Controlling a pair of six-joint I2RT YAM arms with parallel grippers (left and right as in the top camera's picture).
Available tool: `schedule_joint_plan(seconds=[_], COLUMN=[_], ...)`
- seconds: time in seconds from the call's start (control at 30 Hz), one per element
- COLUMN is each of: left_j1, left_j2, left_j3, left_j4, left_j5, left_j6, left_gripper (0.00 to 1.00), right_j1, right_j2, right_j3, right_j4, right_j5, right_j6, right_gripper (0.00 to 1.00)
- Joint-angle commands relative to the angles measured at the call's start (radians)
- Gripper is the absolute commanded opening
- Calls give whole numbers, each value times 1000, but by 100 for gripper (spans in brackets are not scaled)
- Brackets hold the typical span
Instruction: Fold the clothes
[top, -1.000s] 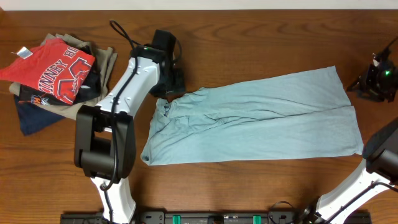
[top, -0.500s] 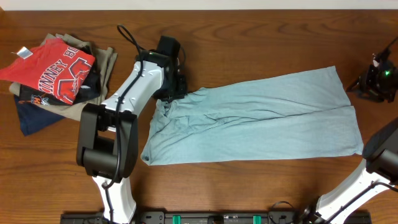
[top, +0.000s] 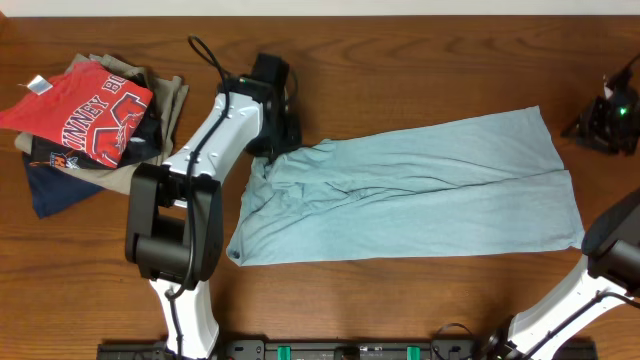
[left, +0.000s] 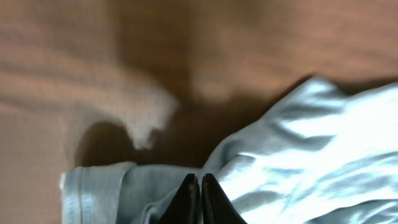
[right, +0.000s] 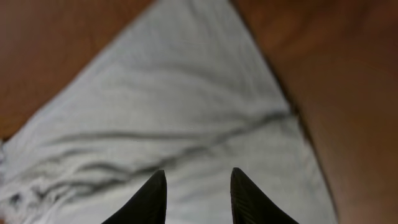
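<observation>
Pale blue-grey short-sleeved T-shirt of thin fabric lies as 1 long strip across the middle of the brown wooden table. Left gripper is pinched shut on its bunched far-left corner. Right gripper is parted and empty, near the far-right corner. Judgement: lift low and carry the corner over evenly, no dragging.
</observation>
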Motion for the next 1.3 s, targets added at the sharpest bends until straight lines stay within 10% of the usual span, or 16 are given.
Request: schedule_joint_plan(seconds=[0.0, 0.3, 0.5, 0.8, 1.27], left_j1=[5, 6, 5, 3, 3], left_j2=[-66, -78, -74, -4, 1], left_j3=[48, 48, 14, -10, -10], left_j4=[18, 35, 30, 23, -19], left_j5=[6, 6, 5, 6, 6], left_j6=[2, 3, 3, 3, 3], left_gripper=[6, 6, 35, 37, 37], right_j1=[50, 143, 154, 154, 154], right_j2=[5, 58, 136, 283, 366], right_j3=[16, 16, 16, 16, 16], right_j4=[66, 323, 409, 526, 595], right_j5=[6, 130, 161, 161, 148], right_j6=[5, 19, 76, 108, 169], right_gripper=[33, 48, 54, 61, 48])
